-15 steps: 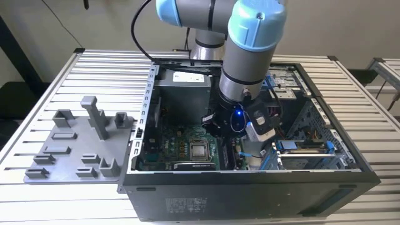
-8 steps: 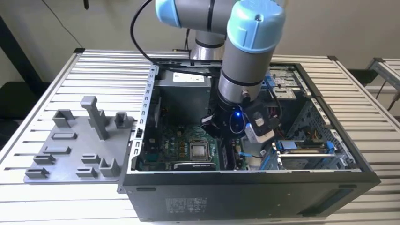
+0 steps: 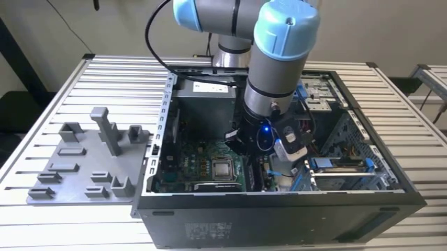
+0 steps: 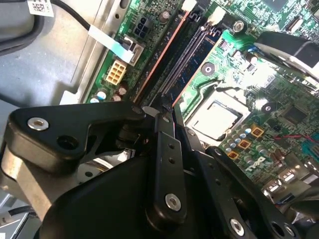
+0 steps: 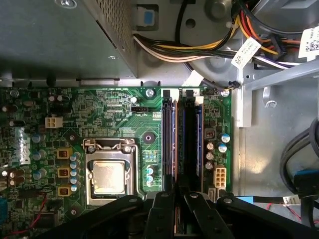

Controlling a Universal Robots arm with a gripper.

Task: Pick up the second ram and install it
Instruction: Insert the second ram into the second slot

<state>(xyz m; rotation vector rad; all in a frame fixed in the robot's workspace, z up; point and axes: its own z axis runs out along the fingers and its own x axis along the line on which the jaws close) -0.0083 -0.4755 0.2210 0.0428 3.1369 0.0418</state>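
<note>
Arm reaches down inside case [image 3: 391, 180], gripper [image 5: 174, 199] low centre in first wrist view, fingers narrowed over slots [image 5: 182, 139], seemingly pressing ram [image 4: 172, 62] home; ram lies along slot, upper centre of second wrist view.

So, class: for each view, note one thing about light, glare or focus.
Exterior view: a blue light glows on the gripper inside the shaded case. Second wrist view: glare whitens the CPU; the close gripper looks soft. First wrist view: even light, the board sharp.
</note>
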